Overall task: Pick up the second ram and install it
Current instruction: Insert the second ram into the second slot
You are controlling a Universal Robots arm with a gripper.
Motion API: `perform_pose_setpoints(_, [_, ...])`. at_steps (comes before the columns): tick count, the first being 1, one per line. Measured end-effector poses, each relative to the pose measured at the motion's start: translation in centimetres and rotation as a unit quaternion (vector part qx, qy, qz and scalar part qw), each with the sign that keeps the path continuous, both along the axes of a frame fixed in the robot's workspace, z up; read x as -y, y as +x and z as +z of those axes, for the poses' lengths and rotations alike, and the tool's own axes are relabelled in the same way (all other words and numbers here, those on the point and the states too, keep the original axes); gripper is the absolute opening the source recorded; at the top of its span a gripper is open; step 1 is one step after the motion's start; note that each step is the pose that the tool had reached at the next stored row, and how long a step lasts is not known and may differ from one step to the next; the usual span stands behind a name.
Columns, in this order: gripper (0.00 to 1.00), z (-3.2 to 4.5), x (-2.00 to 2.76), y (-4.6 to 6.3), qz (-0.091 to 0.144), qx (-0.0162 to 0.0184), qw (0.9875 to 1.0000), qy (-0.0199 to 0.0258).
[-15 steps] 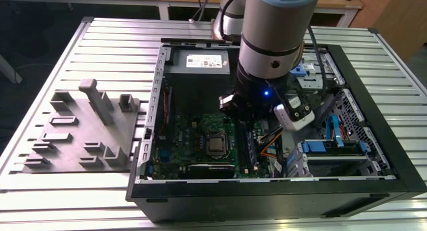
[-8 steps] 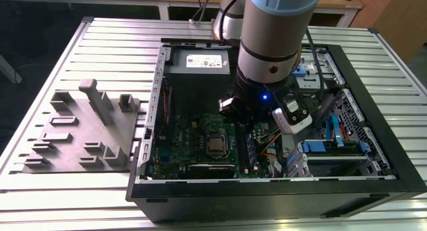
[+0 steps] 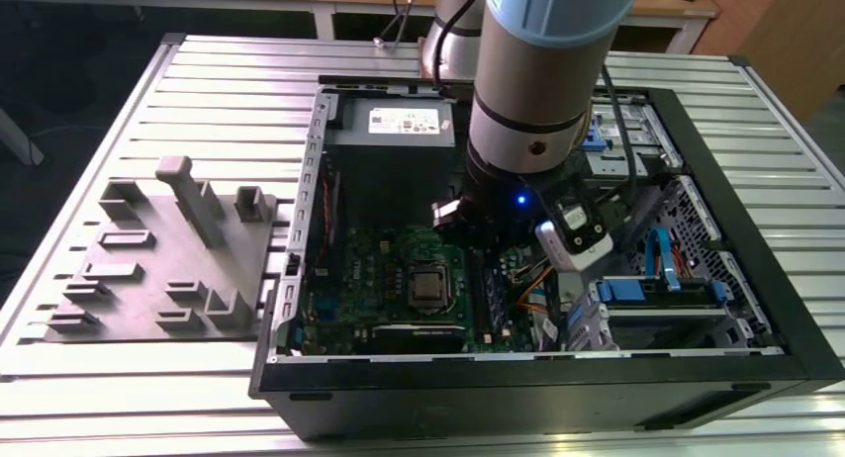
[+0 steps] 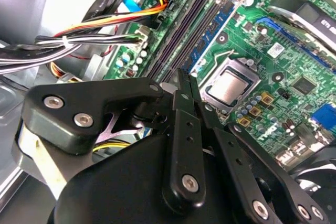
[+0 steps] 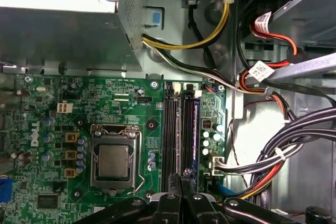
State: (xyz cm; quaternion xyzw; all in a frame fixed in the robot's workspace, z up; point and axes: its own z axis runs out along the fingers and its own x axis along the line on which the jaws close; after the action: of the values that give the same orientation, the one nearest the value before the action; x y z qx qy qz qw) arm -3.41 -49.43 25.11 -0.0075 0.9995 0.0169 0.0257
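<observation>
My gripper (image 5: 181, 180) is shut, its two black fingers pressed together with nothing showing between them. In both wrist views its tip (image 4: 185, 80) hangs just above the near end of the long black memory slots (image 5: 177, 124) of the green motherboard (image 5: 94, 103). A thin blue strip (image 5: 197, 129) runs along the outer side of those slots (image 4: 195, 24); it is a memory stick. The second ram is in view, standing in the memory slots. In the exterior view the arm (image 3: 528, 111) reaches down into the open computer case (image 3: 739, 309).
The processor socket (image 5: 113, 161) lies beside the slots. The grey power-supply box (image 5: 63, 40) sits past the board's far edge. Bundled cables (image 5: 283, 150) crowd the case wall by the slots. A grey parts fixture (image 3: 158, 254) rests on the table at the exterior view's left.
</observation>
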Motion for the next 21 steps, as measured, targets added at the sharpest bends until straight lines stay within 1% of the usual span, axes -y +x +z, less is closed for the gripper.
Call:
perform_pose_setpoints(7, [0.08, -0.28, -0.31, 0.0, 0.0, 0.0001, 1.0, 0.0002])
perform_pose_setpoints(13, [0.08, -0.85, -0.38, 0.0, 0.0, 0.0, 1.0, 0.0001])
perform_pose_setpoints(18, [0.08, -0.93, -0.39, 0.0, 0.0, 0.0, 1.0, 0.0001])
perform_pose_setpoints(21, [0.08, -1.0, -0.44, 0.0, 0.0, 0.0, 1.0, 0.0008])
